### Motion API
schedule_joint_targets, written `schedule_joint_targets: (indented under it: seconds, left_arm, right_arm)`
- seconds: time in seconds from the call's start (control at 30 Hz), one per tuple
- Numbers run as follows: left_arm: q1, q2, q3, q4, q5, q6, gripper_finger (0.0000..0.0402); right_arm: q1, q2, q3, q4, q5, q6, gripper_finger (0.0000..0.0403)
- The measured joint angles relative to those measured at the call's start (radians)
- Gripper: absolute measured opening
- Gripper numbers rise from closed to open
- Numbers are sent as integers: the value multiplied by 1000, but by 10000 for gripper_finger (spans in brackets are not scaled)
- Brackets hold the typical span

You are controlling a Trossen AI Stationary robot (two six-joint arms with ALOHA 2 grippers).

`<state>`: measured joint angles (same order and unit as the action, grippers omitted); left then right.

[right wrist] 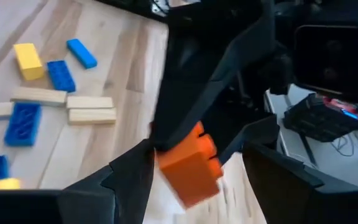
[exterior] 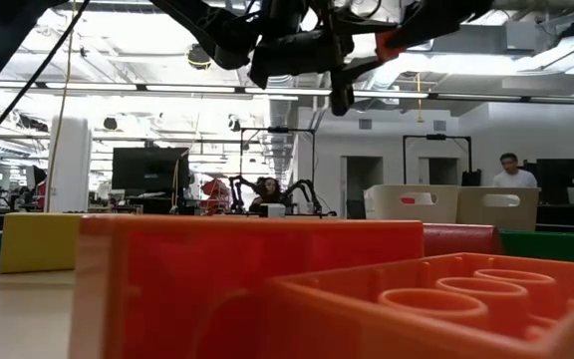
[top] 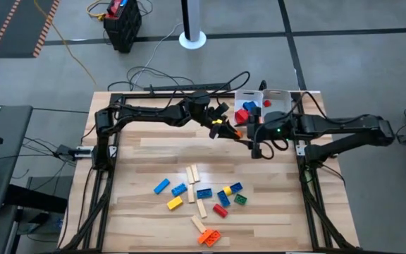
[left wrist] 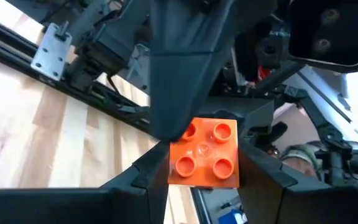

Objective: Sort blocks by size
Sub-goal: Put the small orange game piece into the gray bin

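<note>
An orange two-by-two block (left wrist: 204, 155) hangs in the air over the far middle of the table, near the white tray (top: 282, 94). My left gripper (top: 225, 127) reaches in from the left and is shut on it. My right gripper (top: 251, 135) comes from the right and is open, with its fingers (right wrist: 132, 177) standing on either side of the same orange block (right wrist: 188, 165). Several loose blocks (top: 203, 197), blue, yellow, red, green and orange, with pale wooden bars among them, lie flat on the near middle of the table. My left gripper pinches the orange block by two opposite side walls (left wrist: 173, 171) between its two fingers. It comes in about level from the table's left. The block is lifted clear of the table, and its studded top (left wrist: 219, 134) faces the wrist camera. I cannot tell whether my right gripper touches the block.
The white tray holds red and blue blocks (top: 245, 111) at the far edge. An orange block (exterior: 297, 289) lies close before the low camera, with a yellow one (exterior: 38, 242) to its left. Bare wood (top: 154, 152) lies between the arms and the loose blocks.
</note>
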<state>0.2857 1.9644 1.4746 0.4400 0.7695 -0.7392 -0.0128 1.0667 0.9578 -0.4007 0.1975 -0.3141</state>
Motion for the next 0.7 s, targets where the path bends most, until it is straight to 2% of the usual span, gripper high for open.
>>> schedule_joint_targets:
  seconds: [0.13,0.23,0.53,0.7]
  left_arm:
    - [7,0,0,6,39,-4,146]
    - [14,0,0,5,56,-7,146]
    - [43,0,0,8,99,-46,147]
    - [68,0,0,15,89,-76,164]
  right_arm:
    - [0,24,0,57,10,-1,265]
    - [0,37,0,74,10,-1,244]
    - [0,60,0,100,19,-21,124]
    - [-15,60,0,99,34,37,119]
